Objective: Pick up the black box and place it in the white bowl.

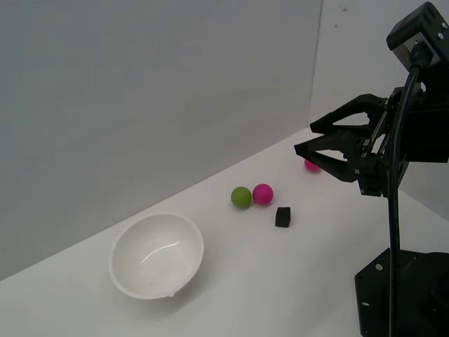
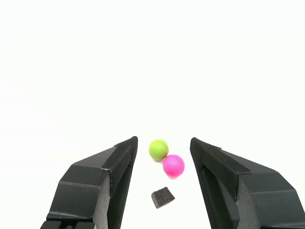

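Between the jaws, which stand wide and hold nothing, the gripper [image 1: 313, 142] hangs above the table [image 1: 280, 281], well apart from the black box [image 1: 283, 217]. That box sits just beside 2 balls, a pink ball [image 1: 262, 194] and a green ball [image 1: 240, 197]. Lowering straight over the cube, clear of the pink one, looks wise. Farther left in the exterior view waits the white bowl [image 1: 126, 270]; another pink ball [image 1: 311, 166] lies behind the gripper.
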`<action>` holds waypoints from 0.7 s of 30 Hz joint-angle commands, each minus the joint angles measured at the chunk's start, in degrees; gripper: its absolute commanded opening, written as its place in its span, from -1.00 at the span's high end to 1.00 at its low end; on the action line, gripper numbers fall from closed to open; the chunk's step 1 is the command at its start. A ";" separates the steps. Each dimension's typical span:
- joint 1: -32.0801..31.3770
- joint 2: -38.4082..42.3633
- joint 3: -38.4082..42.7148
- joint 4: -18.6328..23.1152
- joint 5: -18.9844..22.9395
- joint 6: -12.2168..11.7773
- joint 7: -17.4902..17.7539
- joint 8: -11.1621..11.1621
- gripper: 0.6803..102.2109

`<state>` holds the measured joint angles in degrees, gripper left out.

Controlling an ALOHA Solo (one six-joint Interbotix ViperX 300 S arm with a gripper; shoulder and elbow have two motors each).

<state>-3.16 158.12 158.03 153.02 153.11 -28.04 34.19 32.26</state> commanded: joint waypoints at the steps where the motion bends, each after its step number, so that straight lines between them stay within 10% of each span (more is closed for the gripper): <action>1: -1.76 -2.99 -2.90 -1.58 -2.02 0.26 0.00 0.35 -0.15; 11: -4.39 -10.99 -10.99 -1.49 -1.93 2.20 0.26 0.35 -0.15; 21: -2.02 -16.87 -16.96 -1.85 -2.29 8.96 1.32 -3.08 -0.15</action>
<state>-5.45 141.68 141.50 152.49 152.49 -19.51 35.16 29.27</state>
